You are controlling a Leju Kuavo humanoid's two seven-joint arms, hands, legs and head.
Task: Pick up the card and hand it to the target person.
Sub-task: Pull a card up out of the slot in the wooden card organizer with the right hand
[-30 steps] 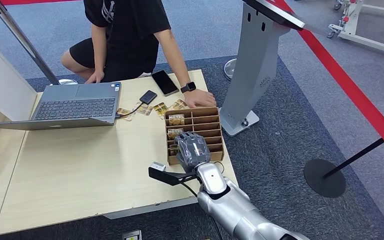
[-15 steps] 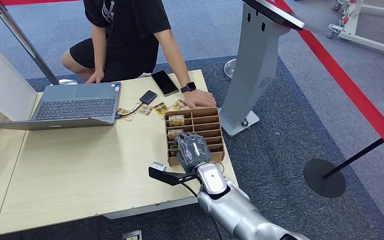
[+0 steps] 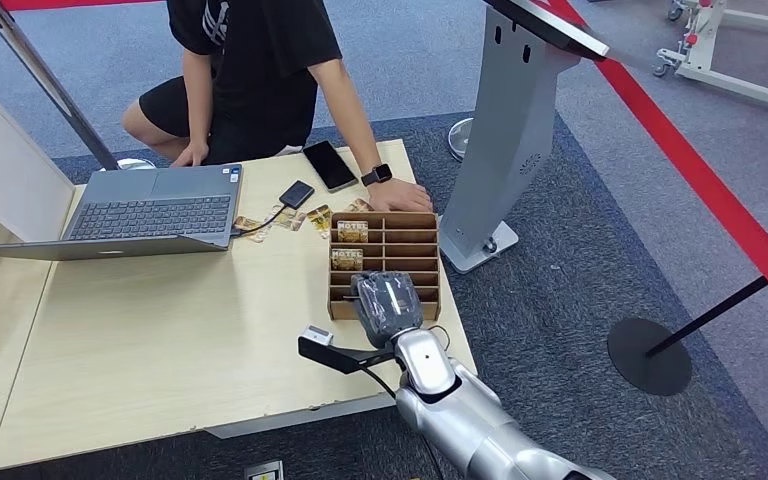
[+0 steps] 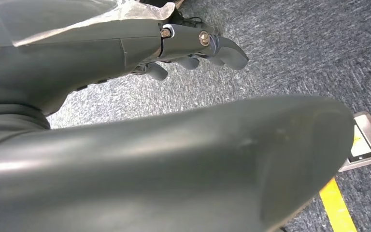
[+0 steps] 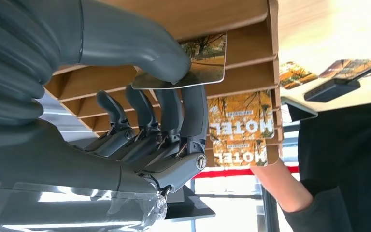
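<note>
At the wooden card rack (image 3: 400, 232) on the table (image 3: 140, 350), right hand (image 5: 140, 121) pinches a card (image 5: 203, 65); left hand (image 4: 193, 48) hangs empty, fingers loosely curled.

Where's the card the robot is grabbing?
The card is pinched in the right hand, at the wooden rack near the table's right edge.

Your wooden rack (image 3: 412, 250) sits at the desk's (image 3: 140, 350) right edge, near the far right corner. Right hand (image 3: 387, 303) is over the rack's near slots, thumb and fingers (image 5: 193, 113) pinching a card (image 5: 204, 60) there. More cards (image 3: 351, 232) stand in the far left slots. Laptop (image 3: 150, 210) is by the far left; phone (image 3: 330, 165) lies at the far edge. The person's hand (image 3: 400, 195) rests behind the rack.
</note>
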